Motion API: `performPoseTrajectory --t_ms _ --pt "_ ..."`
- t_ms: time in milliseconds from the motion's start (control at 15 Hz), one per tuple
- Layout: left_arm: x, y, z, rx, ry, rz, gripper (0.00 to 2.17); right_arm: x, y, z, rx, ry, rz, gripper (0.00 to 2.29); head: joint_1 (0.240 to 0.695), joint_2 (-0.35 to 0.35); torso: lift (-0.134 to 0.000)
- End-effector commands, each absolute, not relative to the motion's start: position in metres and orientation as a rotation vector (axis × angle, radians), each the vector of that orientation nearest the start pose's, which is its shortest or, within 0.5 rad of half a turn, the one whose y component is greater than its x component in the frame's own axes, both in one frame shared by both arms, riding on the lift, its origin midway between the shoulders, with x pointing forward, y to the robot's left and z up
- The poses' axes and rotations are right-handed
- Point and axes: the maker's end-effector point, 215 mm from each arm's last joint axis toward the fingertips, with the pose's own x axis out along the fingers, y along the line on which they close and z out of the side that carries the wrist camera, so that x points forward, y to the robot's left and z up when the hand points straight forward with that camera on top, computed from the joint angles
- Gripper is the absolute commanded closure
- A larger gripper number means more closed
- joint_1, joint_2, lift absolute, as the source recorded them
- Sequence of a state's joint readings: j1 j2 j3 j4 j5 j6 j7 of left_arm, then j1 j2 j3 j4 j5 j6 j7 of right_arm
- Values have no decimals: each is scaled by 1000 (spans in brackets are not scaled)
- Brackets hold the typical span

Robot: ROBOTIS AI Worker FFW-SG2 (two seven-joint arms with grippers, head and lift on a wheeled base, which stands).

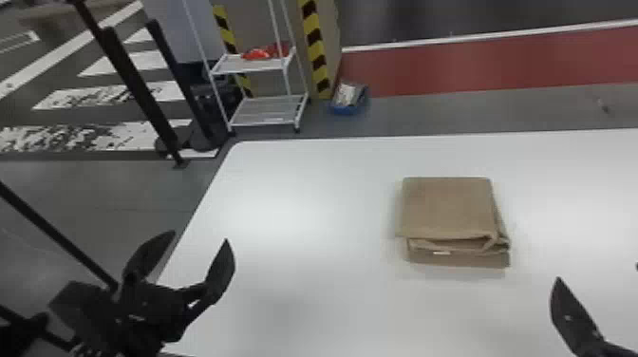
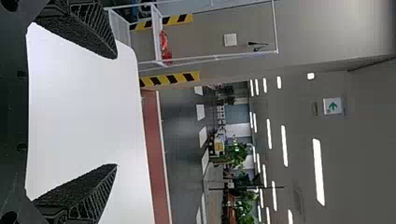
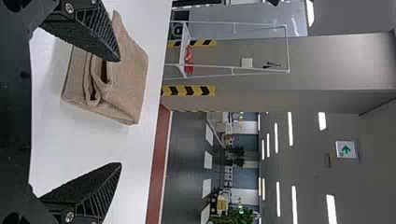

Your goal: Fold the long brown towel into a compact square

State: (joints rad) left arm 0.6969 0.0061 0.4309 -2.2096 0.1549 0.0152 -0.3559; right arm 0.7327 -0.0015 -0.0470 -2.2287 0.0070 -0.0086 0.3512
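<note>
White bench point(image 1: 304, 204) is bearing the folded towel point(image 1: 446, 206) | left end effector point(image 1: 200, 236) and right end effector point(image 3: 119, 112) are gaping wide | finishing is likely needing gentle squaring, not dragging

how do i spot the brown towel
Find the big white table. On it, right of centre in the head view, lies the brown towel, a squarish folded stack. Unlike the black left gripper and right gripper, it is cloth with a small white tag.
</note>
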Motion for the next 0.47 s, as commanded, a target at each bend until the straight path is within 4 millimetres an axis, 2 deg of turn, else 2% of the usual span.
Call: performPoseTrajectory --t_ms 0,400 --pt "372 369 -319 85 86 -5 56 372 -174 -331 -23 69 319 97 695 289 -124" --pt "378 358 -321 92 87 -23 56 376 -175 -335 -24 71 318 97 695 285 -124"
